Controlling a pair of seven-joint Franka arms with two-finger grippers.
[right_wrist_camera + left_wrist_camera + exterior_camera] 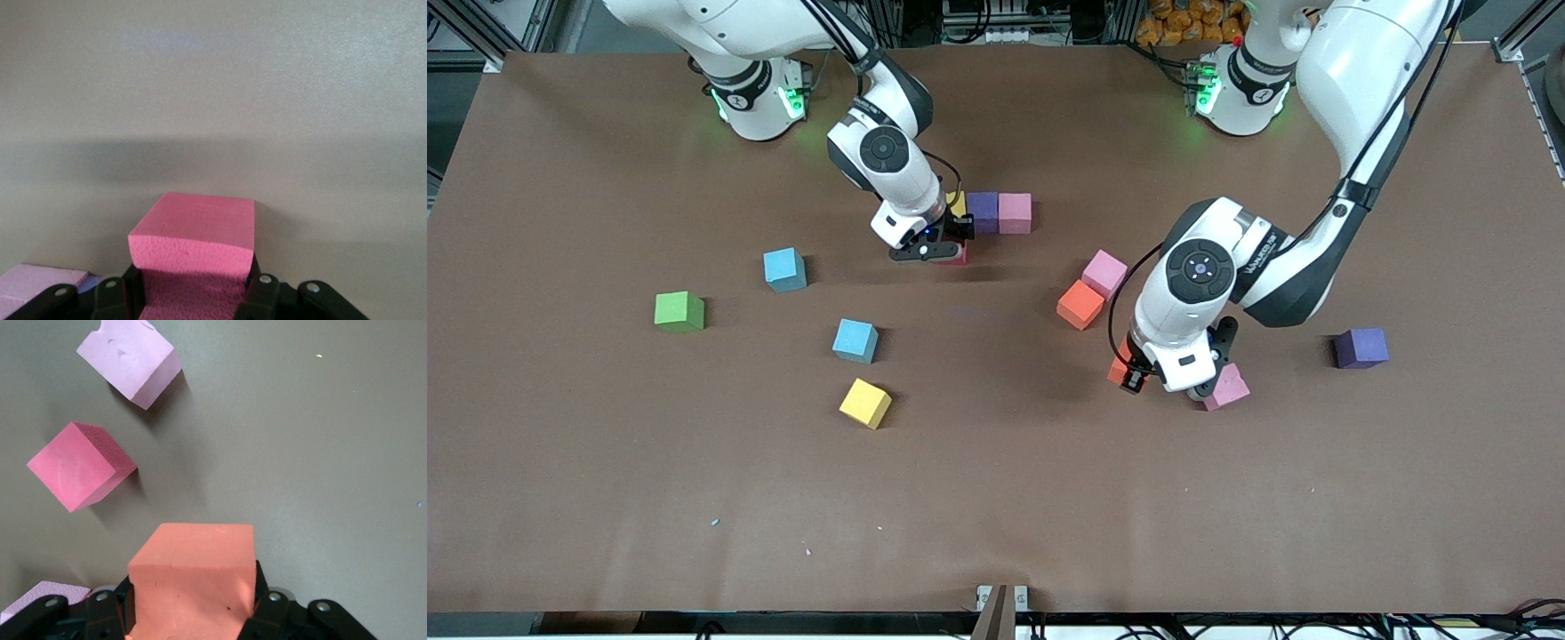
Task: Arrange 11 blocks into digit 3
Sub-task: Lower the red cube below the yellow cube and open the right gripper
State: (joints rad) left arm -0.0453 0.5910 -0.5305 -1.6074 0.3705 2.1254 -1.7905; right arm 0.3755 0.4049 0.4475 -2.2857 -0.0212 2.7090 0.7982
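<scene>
While clamped, matte foam cube (193,580), square-edged

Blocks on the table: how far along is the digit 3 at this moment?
Barely begun. A short row of foam cubes sits near the robots' bases: purple cube, pink cube, and a yellow one mostly hidden. In hand: the right tool grips a deep pink foam cube beside that row; the left tool grips an orange foam cube. The other cubes lie scattered.

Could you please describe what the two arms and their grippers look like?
Both arms have glossy white rounded shells with black joint bands and round black caps, thin black cables looping alongside, and green lights at the bases. The left gripper and right gripper are black with dark jaws.
</scene>
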